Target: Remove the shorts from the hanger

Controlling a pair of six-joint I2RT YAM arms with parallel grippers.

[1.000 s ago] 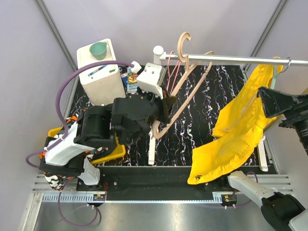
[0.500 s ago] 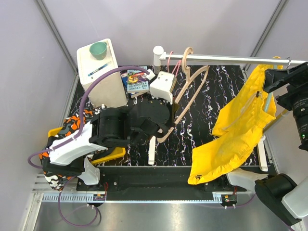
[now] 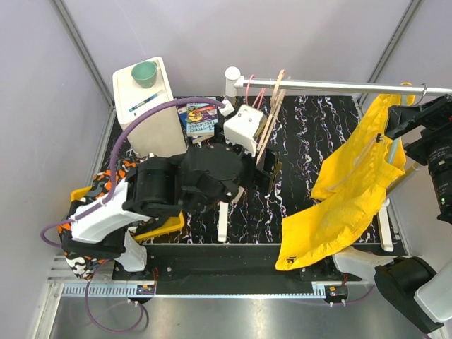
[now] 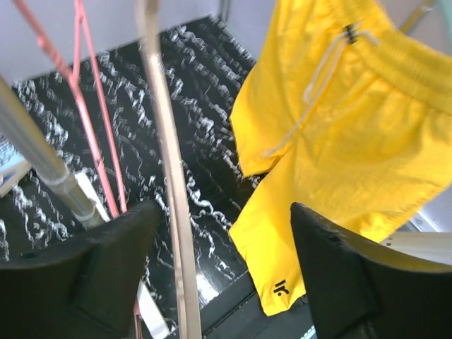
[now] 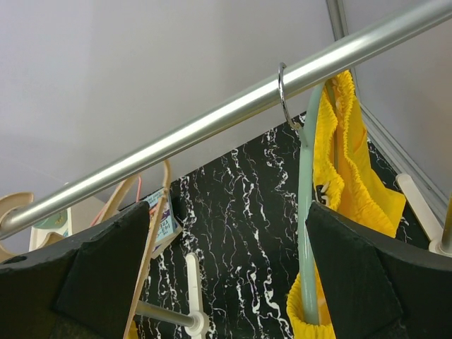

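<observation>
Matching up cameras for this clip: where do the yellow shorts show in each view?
Top external: the yellow shorts hang at the right side, reaching down toward the near edge.
Left wrist: yellow shorts fill the upper right.
Right wrist: yellow shorts at the right, on the pale green hanger.
Shared landmark: the black marbled tabletop lies beneath them in all three.

From where I stood, the only print I could make out was a small black logo (image 4: 281, 287) at the hem of the yellow shorts (image 4: 339, 141), low between the fingers of the left gripper (image 4: 224, 233), while the picture book (image 3: 201, 116) off to its left bore cover lettering too small to read.
</observation>
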